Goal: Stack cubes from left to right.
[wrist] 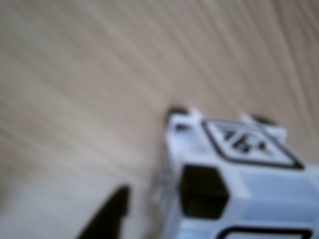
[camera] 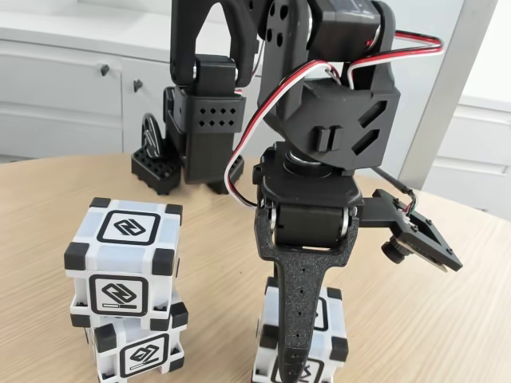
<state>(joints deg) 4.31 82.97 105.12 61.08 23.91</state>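
Note:
Two cubes are stacked at the left of the fixed view, the upper cube [camera: 124, 259] sitting slightly askew on the lower cube [camera: 137, 353]. A third cube [camera: 323, 335] stands alone at the bottom centre on the wooden table [camera: 415, 335]. My black gripper [camera: 299, 361] hangs straight down over this cube, one long finger [camera: 297, 311] crossing its front face, and the other finger is hidden behind it. The blurred wrist view shows the same cube [wrist: 239, 189] at lower right. A dark fingertip [wrist: 107, 216] lies to its left with a strip of table between them, so the gripper looks open around the cube.
The arm's black base [camera: 192, 136] stands at the back of the table. White cabinets [camera: 64, 88] fill the background. Bare wood lies between the stack and the single cube, and more to the right of the gripper.

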